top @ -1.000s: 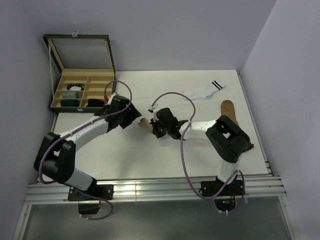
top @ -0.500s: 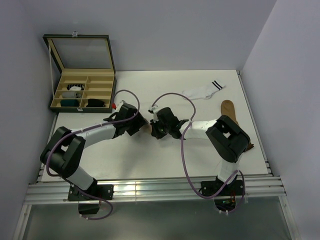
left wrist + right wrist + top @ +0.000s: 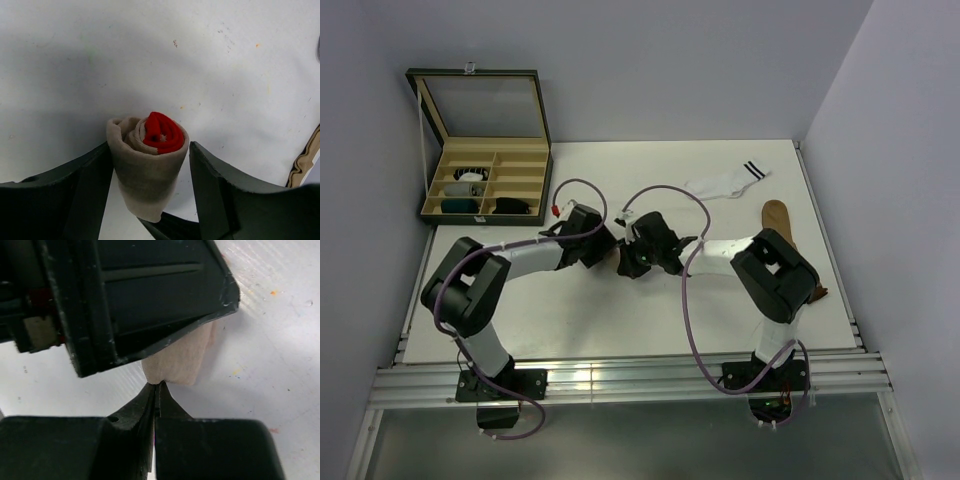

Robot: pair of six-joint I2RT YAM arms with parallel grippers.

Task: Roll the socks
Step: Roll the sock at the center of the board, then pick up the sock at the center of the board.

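A beige sock (image 3: 147,172) with a red cuff is rolled into a tight roll, the red at its core, and stands on the white table (image 3: 620,310) at mid-table (image 3: 613,252). My left gripper (image 3: 150,146) is open and straddles the roll, the left finger touching it and the right finger just off it. My right gripper (image 3: 156,386) is shut on the roll's lower edge (image 3: 180,362), opposite the left gripper (image 3: 601,248). A white sock with black cuff stripes (image 3: 725,182) and a brown sock (image 3: 778,222) lie flat at the back right.
An open green box (image 3: 485,150) with compartments stands at the back left, holding several rolled socks. The right arm (image 3: 775,275) crosses over the brown sock. Walls close the table on the left, back and right.
My left gripper has moved right, up to the rolled sock, and now straddles it. My right gripper has stayed put, shut on the roll.
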